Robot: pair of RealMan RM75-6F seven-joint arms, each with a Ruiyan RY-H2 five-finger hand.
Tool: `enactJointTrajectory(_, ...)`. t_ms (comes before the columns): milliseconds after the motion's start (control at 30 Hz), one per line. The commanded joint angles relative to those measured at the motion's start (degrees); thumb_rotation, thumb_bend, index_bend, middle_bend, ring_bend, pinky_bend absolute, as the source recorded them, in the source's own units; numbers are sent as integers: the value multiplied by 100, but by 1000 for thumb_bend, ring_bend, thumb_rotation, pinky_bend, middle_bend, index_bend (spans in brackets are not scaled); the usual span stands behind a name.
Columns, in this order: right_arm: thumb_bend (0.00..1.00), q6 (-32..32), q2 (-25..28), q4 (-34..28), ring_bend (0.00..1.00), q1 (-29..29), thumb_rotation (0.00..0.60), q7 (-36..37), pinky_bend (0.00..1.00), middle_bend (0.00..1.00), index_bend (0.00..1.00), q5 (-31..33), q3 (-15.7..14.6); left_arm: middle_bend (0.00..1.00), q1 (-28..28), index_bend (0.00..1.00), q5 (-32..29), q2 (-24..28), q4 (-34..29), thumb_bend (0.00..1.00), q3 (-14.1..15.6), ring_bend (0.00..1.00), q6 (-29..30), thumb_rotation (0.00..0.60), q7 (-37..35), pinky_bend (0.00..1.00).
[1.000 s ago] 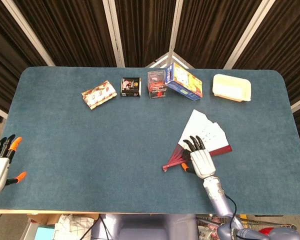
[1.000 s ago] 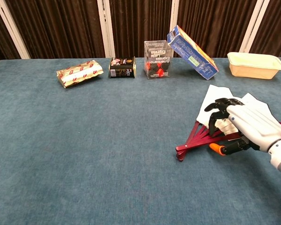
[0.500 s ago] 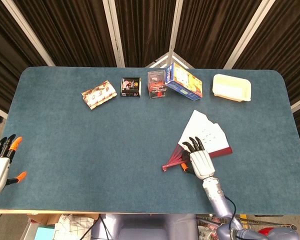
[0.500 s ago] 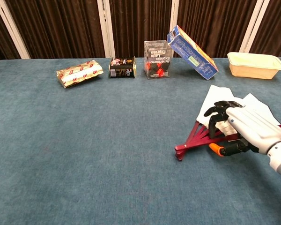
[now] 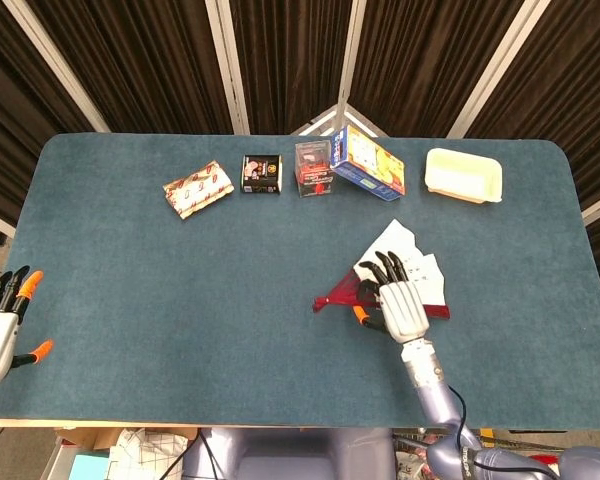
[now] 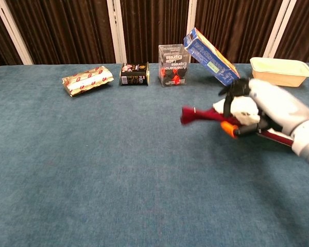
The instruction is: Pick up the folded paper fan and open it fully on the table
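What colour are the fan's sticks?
Dark red, clearest in the chest view: the fan sticks out from the right hand.

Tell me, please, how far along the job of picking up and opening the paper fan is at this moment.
Done: the right hand grips the paper fan and appears to hold it above the table.
In hand: it is only partly spread, red ribs bunched.
Left: opening it fully. The left hand waits open at the table's edge.

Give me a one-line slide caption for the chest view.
Right hand holds the partly opened paper fan above the blue table, its red ribs pointing left.
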Motion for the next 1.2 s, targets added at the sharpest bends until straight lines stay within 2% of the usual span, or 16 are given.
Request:
enactJointTrajectory(33, 458, -135, 425, -811, 92, 177, 600, -399, 0, 267, 748, 305, 422, 0, -4, 0, -6, -1, -9, 0, -10, 0, 5, 600, -8, 0)
enactJointTrajectory(467, 459, -366, 1136, -2422, 99, 523, 600, -1277, 0, 289, 793, 1522, 1464, 0, -83, 0, -138, 95, -225, 0, -182, 0, 11, 600, 8, 0)
enactJointTrajectory(700, 460, -449, 1529, -2942, 100, 644, 600, -1603, 0, 290, 795, 1950, 1657, 0, -453, 4, -194, 393, -587, 4, -517, 0, -208, 600, 221, 0)
enactJointTrajectory(833, 460, -620, 1747, -3289, 100, 745, 600, -1647, 0, 290, 796, 2228, 1741, 0, -809, 68, -418, 651, -991, 29, -804, 0, -561, 600, 424, 0)
enactJointTrajectory(1000, 460, -994, 2070, -3732, 100, 866, 600, -1528, 0, 290, 802, 2662, 1804, 0, -1249, 138, -727, 820, -1363, 60, -1120, 0, -949, 600, 707, 0)
enactJointTrajectory(1200, 461, -1596, 2644, -4214, 100, 1032, 600, -1371, 0, 290, 807, 3268, 1836, 26, -1908, 180, -1140, 713, -1451, 78, -1462, 0, -1384, 600, 1304, 9)
